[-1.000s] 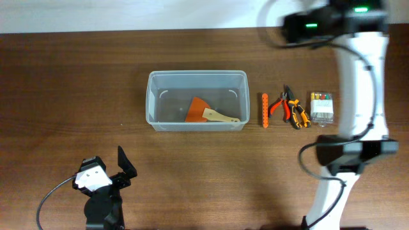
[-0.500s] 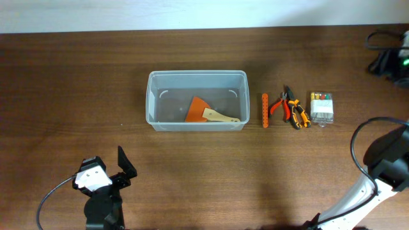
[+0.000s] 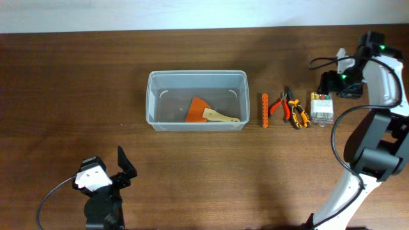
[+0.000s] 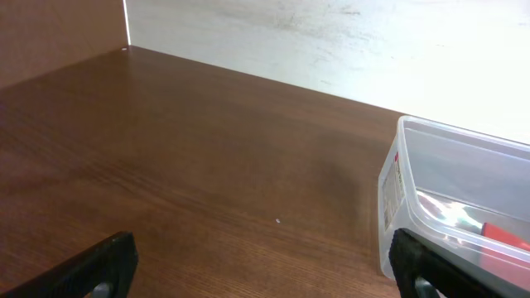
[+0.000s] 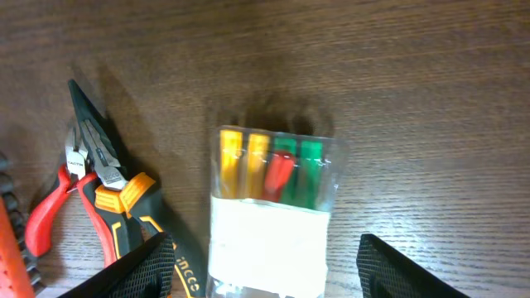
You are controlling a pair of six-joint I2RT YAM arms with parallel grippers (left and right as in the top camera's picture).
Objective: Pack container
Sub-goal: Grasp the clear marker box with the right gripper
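Hovering over the small clear box with fingers spread wide to straddle it, the right gripper looks poised to grasp it for the container, which sits mid-table well apart, while the left gripper rests with fingers parted.

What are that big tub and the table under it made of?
The container looks like clear, slightly frosted plastic: the table shows through its walls. The table looks like dark wood or veneer, matte, with visible grain.
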